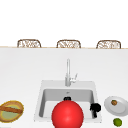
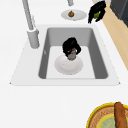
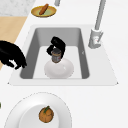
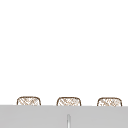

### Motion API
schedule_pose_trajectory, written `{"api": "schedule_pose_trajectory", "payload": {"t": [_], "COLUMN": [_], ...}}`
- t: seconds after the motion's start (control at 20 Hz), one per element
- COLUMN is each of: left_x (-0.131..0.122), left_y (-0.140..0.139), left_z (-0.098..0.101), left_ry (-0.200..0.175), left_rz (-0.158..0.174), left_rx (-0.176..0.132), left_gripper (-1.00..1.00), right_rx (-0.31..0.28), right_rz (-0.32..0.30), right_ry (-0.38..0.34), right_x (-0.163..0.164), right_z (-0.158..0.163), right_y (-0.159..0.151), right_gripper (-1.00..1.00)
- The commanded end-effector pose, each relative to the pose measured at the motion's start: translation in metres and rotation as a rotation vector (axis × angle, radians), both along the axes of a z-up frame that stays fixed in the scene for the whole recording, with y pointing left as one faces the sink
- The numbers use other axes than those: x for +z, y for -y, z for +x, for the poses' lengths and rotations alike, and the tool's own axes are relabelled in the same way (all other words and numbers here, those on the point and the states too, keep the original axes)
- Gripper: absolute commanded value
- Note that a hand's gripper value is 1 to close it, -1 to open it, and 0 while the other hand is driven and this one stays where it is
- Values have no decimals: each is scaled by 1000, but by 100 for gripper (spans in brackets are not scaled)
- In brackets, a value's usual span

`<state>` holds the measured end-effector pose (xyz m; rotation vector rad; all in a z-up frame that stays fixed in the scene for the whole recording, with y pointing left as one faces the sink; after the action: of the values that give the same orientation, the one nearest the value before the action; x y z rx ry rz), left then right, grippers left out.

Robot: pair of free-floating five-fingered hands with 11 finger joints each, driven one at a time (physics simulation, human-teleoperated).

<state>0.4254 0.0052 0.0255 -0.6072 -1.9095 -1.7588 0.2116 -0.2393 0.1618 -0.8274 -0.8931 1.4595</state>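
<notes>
In the sink (image 2: 100,62), one hand (image 2: 71,46) has its fingers curled round a small dark jar (image 2: 72,54), gripping it from above. The jar is held in the air above a white plate (image 2: 62,66) lying on the sink floor. From the right side, the same hand (image 3: 58,43) arches over the jar (image 3: 56,55), and bare basin floor shows all round the plate (image 3: 62,71). From the front, a large red ball (image 1: 67,115) covers most of that hand, so whether it is the left hand cannot be told for sure.

The right hand (image 1: 95,108) hangs over the sink's right rim, fingers bent downward and holding nothing; the right side view shows it (image 3: 11,57) at the front corner of the basin.

On the surface to the right, a white dish (image 1: 122,106) carries a small orange fruit (image 1: 114,102), with a lime (image 1: 117,122) just beside it. At the left, a yellow bowl (image 1: 5,105) holds a brown stick (image 1: 11,109). The faucet (image 1: 68,72) stands behind the basin.
</notes>
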Motion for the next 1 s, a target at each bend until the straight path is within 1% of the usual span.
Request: {"api": "schedule_pose_trajectory", "payload": {"t": [0.0,0.05,0.15,0.25,0.35,0.5,0.65,0.7,0.8,0.95], "left_x": [-20,-25,-43,-56,-69,-86,-98,-98,-97,-97], "left_y": [1,0,-3,-3,-1,2,6,5,4,4], "left_z": [0,0,0,0,0,0,-1,-1,-3,-6], "left_ry": [81,95,84,92,106,134,172,175,170,150], "left_rz": [-32,-36,-25,-39,-41,-11,-5,-5,-5,-7], "left_rx": [62,67,63,56,48,46,41,42,36,36], "left_gripper": [100,100,100,100,100,100,100,100,100,100], "right_rx": [0,0,0,0,0,0,0,0,0,0], "right_rz": [0,0,0,0,0,0,0,0,0,0], "right_ry": [0,0,0,0,0,0,0,0,0,0], "right_x": [0,0,0,0,0,0,0,0,0,0], "right_z": [0,0,0,0,0,0,0,0,0,0], "right_y": [0,0,0,0,0,0,0,0,0,0], "right_gripper": [0,0,0,0,0,0,0,0,0,0]}}
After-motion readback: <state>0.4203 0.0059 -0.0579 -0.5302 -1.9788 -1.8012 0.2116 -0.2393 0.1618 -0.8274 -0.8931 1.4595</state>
